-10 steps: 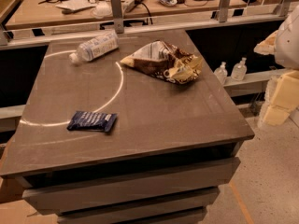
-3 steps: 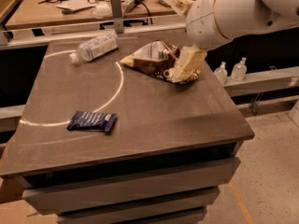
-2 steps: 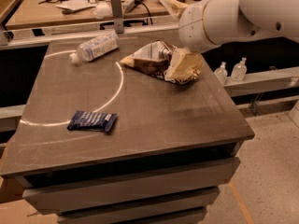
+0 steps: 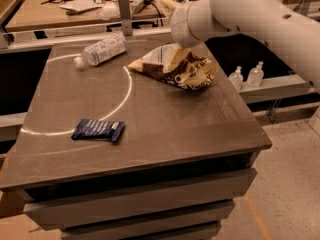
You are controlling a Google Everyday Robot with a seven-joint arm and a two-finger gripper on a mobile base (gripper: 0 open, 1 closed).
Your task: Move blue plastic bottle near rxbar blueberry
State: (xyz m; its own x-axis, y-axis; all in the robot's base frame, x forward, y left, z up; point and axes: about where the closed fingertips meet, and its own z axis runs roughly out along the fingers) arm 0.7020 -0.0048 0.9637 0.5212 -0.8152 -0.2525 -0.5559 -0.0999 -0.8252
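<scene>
One blue plastic bottle (image 4: 102, 49), clear, pale-labelled, white-capped, lies flat left of my gripper (image 4: 175, 58), which hangs over one chip bag (image 4: 192, 74). I cannot tell its grip. One dark rxbar blueberry (image 4: 98, 130) lies well apart.

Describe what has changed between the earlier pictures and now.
The arm swung in from the right, and its tool moved left to hang over the chip bag, toward the blue plastic bottle. I cannot tell whether anything was taken hold of. Bottle, bag and rxbar blueberry stayed put.
</scene>
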